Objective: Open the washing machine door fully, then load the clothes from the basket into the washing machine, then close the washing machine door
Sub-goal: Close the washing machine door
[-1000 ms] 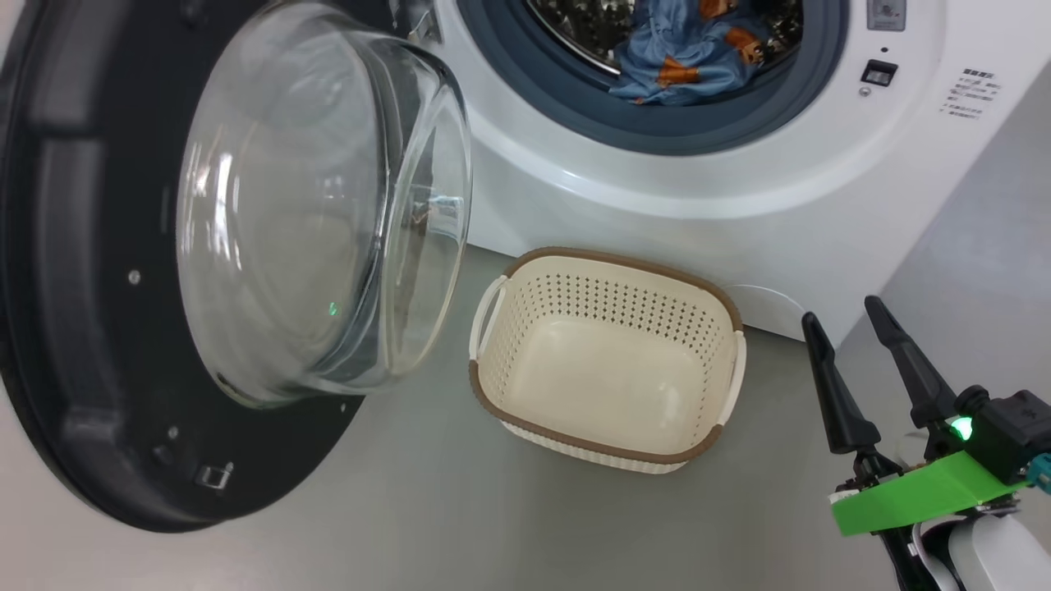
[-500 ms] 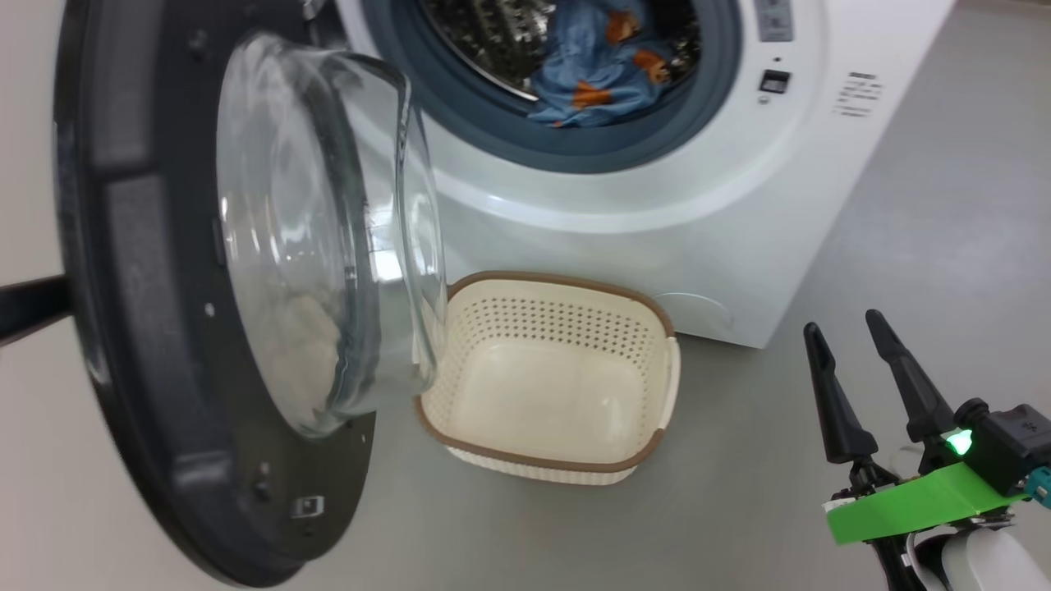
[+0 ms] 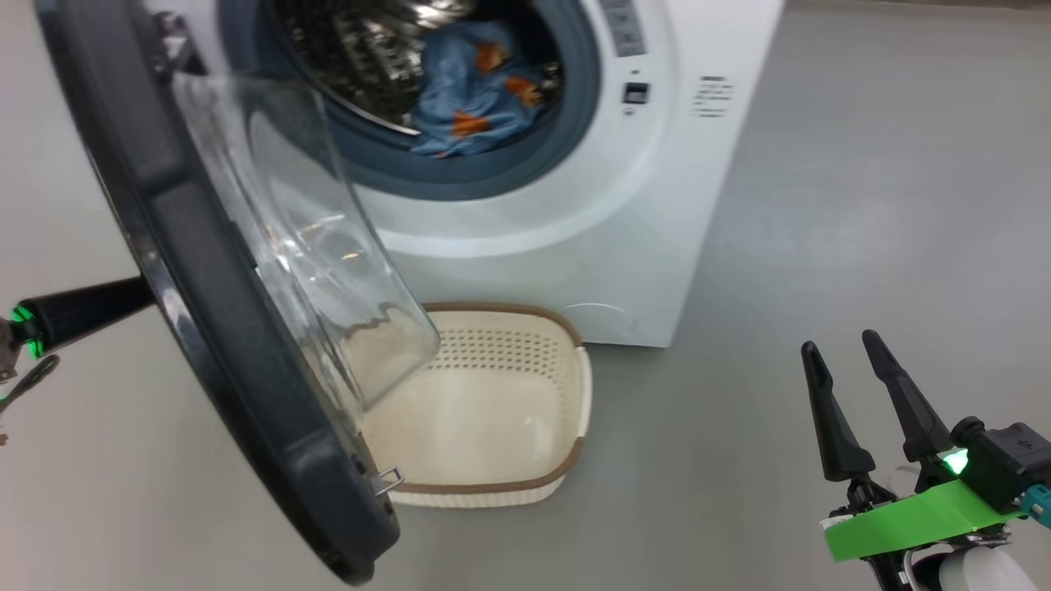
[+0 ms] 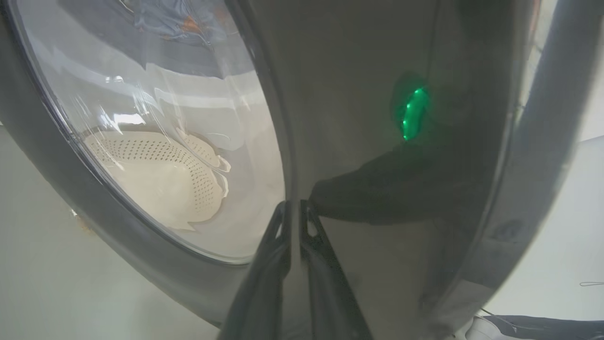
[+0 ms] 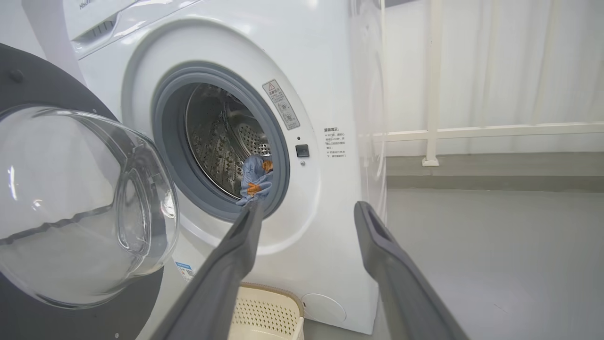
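The white washing machine [image 3: 575, 213] stands with its drum uncovered. The blue, orange-printed clothes [image 3: 472, 103] lie inside the drum [image 5: 222, 141]. The washing machine door [image 3: 205, 271], black-rimmed with a glass bowl, hangs part-way swung, edge-on in the head view. My left gripper [image 4: 295, 208] is shut, its tips against the door's glossy outer face. The left arm's dark end [image 3: 82, 312] reaches in behind the door. The cream basket [image 3: 566, 460] sits empty on the floor below the door. My right gripper [image 3: 846, 353] is open at the lower right, away from everything.
Grey floor [image 3: 821, 205] stretches to the right of the machine. A white railing and curtain [image 5: 472, 94] stand behind it. The basket [image 5: 278, 302] sits close against the machine's front, under the door's swing.
The door has swung from wide open toward the machine. My left arm has come into view behind it. The head view has turned right. The right gripper has moved too.
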Controlling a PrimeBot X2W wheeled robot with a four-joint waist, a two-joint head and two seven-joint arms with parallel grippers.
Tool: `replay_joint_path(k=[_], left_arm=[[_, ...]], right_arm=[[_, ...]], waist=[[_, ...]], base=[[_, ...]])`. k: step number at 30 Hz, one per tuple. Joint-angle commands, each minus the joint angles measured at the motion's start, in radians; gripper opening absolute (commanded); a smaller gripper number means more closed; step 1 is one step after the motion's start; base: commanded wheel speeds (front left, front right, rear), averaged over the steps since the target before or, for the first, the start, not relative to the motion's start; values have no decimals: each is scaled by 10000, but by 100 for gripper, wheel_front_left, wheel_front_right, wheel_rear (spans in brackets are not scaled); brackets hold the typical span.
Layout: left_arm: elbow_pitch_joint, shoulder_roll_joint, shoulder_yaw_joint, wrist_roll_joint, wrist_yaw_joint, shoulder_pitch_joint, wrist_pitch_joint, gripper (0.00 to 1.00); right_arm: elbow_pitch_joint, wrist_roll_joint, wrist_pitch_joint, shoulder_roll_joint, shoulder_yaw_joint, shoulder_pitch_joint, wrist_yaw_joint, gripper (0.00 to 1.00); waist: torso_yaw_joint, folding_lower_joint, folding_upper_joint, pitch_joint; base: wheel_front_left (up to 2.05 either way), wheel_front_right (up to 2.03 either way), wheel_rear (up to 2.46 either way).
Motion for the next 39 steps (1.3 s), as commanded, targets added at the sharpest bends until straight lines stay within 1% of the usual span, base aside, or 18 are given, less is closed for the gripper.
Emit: replay_joint_path(k=[1,11,17,24,39], left_arm=[[-113,313,392,140,-82,-552,-208,0],[456,219,431,504,-205,-776,-652,0],[816,179,501,677,-299,-826,-942,0],[1005,30,458,832,-393,-946,-1162,0],[625,-31,572,815,-542,-301,-1387,0]], right_arm=[[-283,49,-80,-39,79,108,44,100],[-284,66,-80,48,-41,398,44,100],[-290,90,-80,48,-65,494,44,100],[-317,78,-80,63,-160,528,44,100],[-311,46,-80,-9,-92,380,44,100]], waist=[[-939,-1,0,-239],[-2415,-1,0,-407],[-2913,-1,0,-476],[-2877,-1,0,-456],[-1698,-1,0,-487]], base=[[0,0,0],[0,0,0],[0,0,0],[0,0,0],[0,0,0]])
